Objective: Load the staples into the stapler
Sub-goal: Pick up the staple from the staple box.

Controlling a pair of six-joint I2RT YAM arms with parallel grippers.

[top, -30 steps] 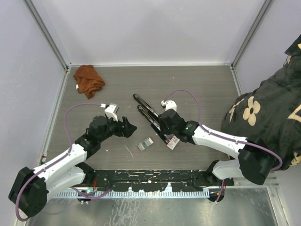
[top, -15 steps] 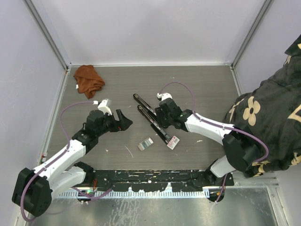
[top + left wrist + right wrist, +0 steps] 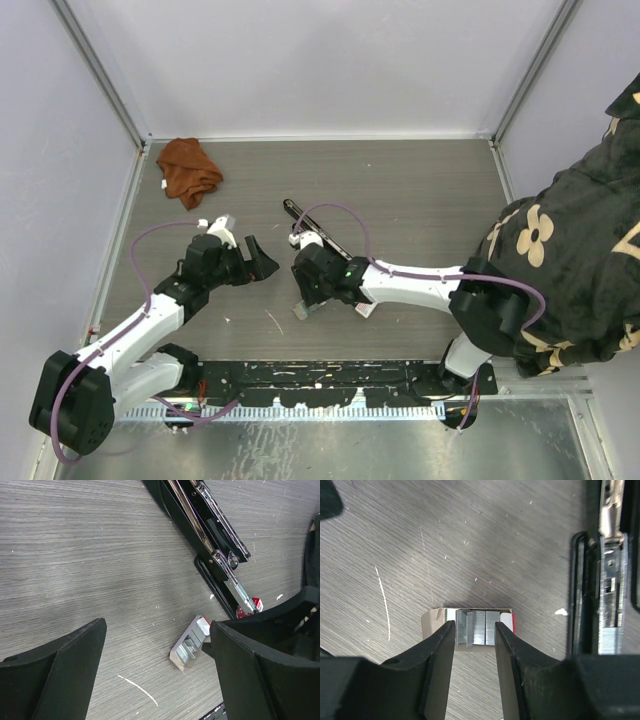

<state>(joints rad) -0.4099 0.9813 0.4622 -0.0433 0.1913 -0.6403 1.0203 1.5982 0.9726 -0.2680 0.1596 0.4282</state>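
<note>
Top external view, reading left to right with the stapler [image 3: 312,222] as my marker. A rust cloth [image 3: 188,170] lies well to the left of it, toward the back wall. My left gripper [image 3: 258,262] hangs left of the stapler and well apart from it. Its jaws are wide and hold nothing. On the left wrist view its fingers [image 3: 55,665] stand far apart over bare table [image 3: 75,555].

The stapler lies opened out on the table, its long black halves running diagonally. Just left of its near end the staples [image 3: 312,307] sit in their small grey tray. My right gripper [image 3: 305,290] is directly over them.

On the right wrist view that gripper's jaws stand at a narrow gap, with one fingertip [image 3: 445,635] on each side of the silvery strips. I cannot tell whether the pads press the strips or only sit above them. The stapler's chrome channel runs down the right edge of that same view, close to the tray but apart from it.

The red-and-white box [image 3: 364,309] lies just right of the tray, by the stapler's near end, partly under my right arm. Far right of the stapler, past the table edge, is a dark flowered garment [image 3: 570,250].
</note>
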